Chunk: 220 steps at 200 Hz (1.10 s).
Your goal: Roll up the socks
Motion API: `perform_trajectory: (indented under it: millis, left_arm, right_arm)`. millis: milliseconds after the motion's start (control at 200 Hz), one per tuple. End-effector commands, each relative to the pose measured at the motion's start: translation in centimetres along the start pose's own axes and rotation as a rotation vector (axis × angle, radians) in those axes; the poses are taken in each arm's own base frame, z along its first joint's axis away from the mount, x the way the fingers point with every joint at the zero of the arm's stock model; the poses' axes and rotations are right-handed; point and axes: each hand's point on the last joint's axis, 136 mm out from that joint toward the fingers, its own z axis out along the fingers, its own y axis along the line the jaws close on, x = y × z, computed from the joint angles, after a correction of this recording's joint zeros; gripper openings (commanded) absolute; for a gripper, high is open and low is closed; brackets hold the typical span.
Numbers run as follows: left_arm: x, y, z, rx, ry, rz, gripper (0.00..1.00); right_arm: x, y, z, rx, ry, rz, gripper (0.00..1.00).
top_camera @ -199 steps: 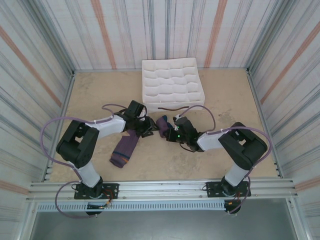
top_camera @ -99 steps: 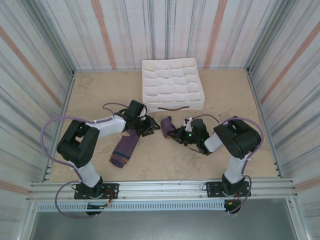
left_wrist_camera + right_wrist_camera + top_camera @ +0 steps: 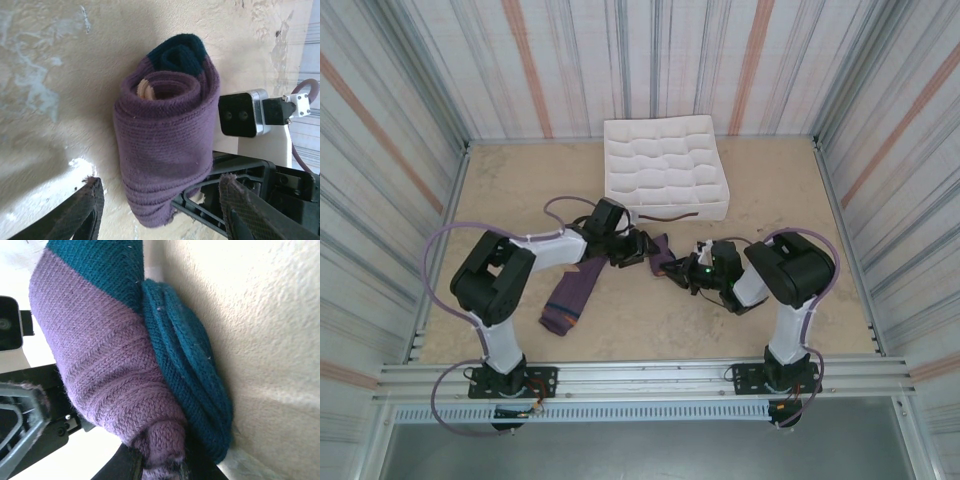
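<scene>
A purple knitted rolled sock [image 3: 660, 250] with a teal patch lies on the tan table [image 3: 520, 190], just below the middle of the top view, between the two arms. The left claw [image 3: 638, 247] sits just to its left and the right claw [image 3: 675, 268] just to its lower right, both about equally near.

In the left wrist view the left claw is spread, one finger [image 3: 82, 215] on either side of the roll, neither visibly touching. The roll's long axis runs up the frame, away from that claw, spiral end uppermost. Closing would probably catch it across its width.

In the right wrist view the right claw is pressed together, pinching the roll's lower tip.

There are two socks: the second, a purple flat sock [image 3: 570, 292], lies unrolled at lower left. One white fabric box [image 3: 665, 170] of compartments stands above.
</scene>
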Motion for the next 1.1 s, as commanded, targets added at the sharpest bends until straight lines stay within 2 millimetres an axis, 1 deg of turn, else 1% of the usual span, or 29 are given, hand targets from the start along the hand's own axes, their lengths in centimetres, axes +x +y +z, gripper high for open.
perform_trajectory:
  millis: [0,150,200,301,386,546,611,691,802,817,902,1022,1097]
  left_arm:
    - [-0.5,-0.1,0.9,-0.001,-0.006,0.045,0.63]
    - [-0.2,1.1,2.1,-0.029,0.01,0.015,0.59]
    - [-0.3,1.1,2.4,-0.028,0.011,0.012,0.56]
    - [-0.1,1.3,3.0,-0.033,0.023,0.006,0.48]
    - [0.0,1.3,3.5,-0.032,0.033,0.0,0.37]
    - [0.3,1.5,3.8,-0.046,0.041,-0.006,0.17]
    - [0.4,1.7,3.7,-0.061,0.042,-0.004,0.11]
    - [0.4,2.1,3.3,-0.104,0.043,0.013,0.04]
    - [0.6,2.6,2.6,-0.164,0.053,0.055,0.02]
    - [0.6,2.7,2.5,-0.171,0.054,0.061,0.02]
    - [0.7,2.6,2.1,-0.192,0.056,0.096,0.02]
    - [0.9,2.2,1.7,-0.21,0.058,0.159,0.01]
    - [1.2,1.8,1.8,-0.217,0.066,0.2,0.01]
  right_arm:
    - [2.4,-10.9,-2.3,0.341,-0.005,0.304,0.0]
    - [2.5,-11.1,-2.3,0.34,-0.007,0.313,0.0]
    - [2.5,-11.2,-2.3,0.342,-0.008,0.314,0.0]
    - [2.4,-11.2,-2.4,0.348,-0.011,0.313,0.01]
    - [2.4,-11.1,-2.4,0.354,-0.012,0.302,0.03]
    - [2.0,-10.0,-2.7,0.374,-0.018,0.243,0.16]
    - [2.0,-9.6,-3.0,0.405,-0.014,0.216,0.21]
    - [1.7,-8.6,-3.4,0.438,-0.01,0.162,0.28]
    - [1.5,-6.7,-4.3,0.493,0.0,0.075,0.4]
    - [1.5,-6.3,-4.4,0.496,0.006,0.037,0.41]
    - [1.2,-4.6,-5.5,0.539,0.007,-0.04,0.5]
    - [0.6,-2.6,-6.7,0.593,0.002,-0.139,0.58]
    - [0.1,-1.7,-6.7,0.605,0.008,-0.197,0.61]
